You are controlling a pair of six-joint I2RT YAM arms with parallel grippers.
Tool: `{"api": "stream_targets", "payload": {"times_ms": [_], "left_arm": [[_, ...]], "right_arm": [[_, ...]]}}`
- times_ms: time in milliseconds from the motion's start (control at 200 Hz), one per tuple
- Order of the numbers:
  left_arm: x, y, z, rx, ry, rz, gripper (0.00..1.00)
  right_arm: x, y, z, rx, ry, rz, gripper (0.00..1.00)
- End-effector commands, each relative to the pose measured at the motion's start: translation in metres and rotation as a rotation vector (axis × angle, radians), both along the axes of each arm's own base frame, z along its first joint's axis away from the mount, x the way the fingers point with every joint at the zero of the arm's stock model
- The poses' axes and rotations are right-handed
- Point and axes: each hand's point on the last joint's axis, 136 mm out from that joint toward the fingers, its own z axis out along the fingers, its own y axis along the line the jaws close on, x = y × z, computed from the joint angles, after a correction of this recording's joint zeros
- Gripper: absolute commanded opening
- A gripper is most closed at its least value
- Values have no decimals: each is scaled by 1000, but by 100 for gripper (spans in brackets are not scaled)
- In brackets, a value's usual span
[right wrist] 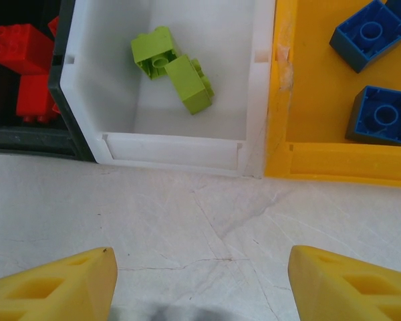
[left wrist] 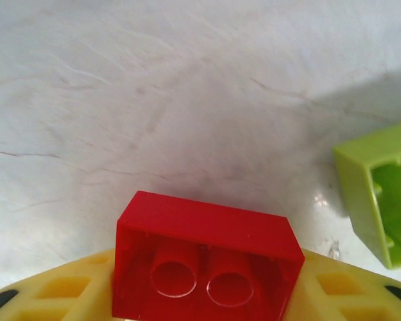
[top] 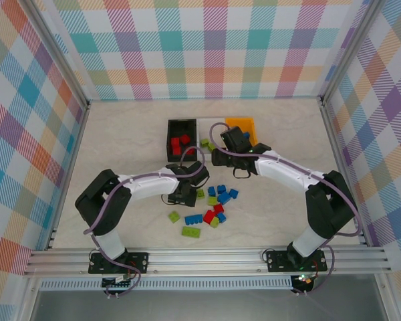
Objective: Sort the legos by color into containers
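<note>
In the left wrist view a red lego (left wrist: 207, 261) sits hollow side up between my yellow fingers (left wrist: 60, 291), low over the table. My left gripper (left wrist: 207, 294) is closing on it, at the left edge of the loose pile (top: 214, 204) of red, blue and lime legos; from above, my left gripper (top: 186, 190) hides the brick. My right gripper (right wrist: 200, 281) stands open with nothing in it, over bare table just in front of the containers. The black bin (right wrist: 27, 137) holds red legos (right wrist: 27, 53), the white bin (right wrist: 174, 150) green legos (right wrist: 174, 70), the orange bin (right wrist: 347, 167) blue legos (right wrist: 381, 114).
A lime brick (left wrist: 381, 194) lies hollow side up just right of the red brick. Two green bricks (top: 174, 217) and a blue one (top: 194, 219) lie nearer the front edge. Checkered walls enclose the table, with open floor to the left and right of the pile.
</note>
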Motion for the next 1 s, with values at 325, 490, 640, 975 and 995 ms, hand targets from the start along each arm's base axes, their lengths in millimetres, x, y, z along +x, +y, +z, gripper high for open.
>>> {"api": "stream_targets", "payload": {"times_ms": [325, 490, 640, 975, 995], "left_arm": [[135, 27, 124, -114, -357, 284, 48], [194, 29, 118, -72, -377, 344, 47], [228, 32, 112, -43, -399, 385, 47], [237, 20, 124, -122, -392, 408, 89], [235, 19, 129, -137, -398, 410, 90]], "right_arm": [[-7, -12, 18, 26, -53, -33, 69], [-12, -17, 16, 13, -45, -35, 69], [-17, -20, 18, 24, -49, -38, 69], [-42, -1, 15, 108, 8, 89, 74], [-45, 3, 14, 112, 13, 111, 74]]}}
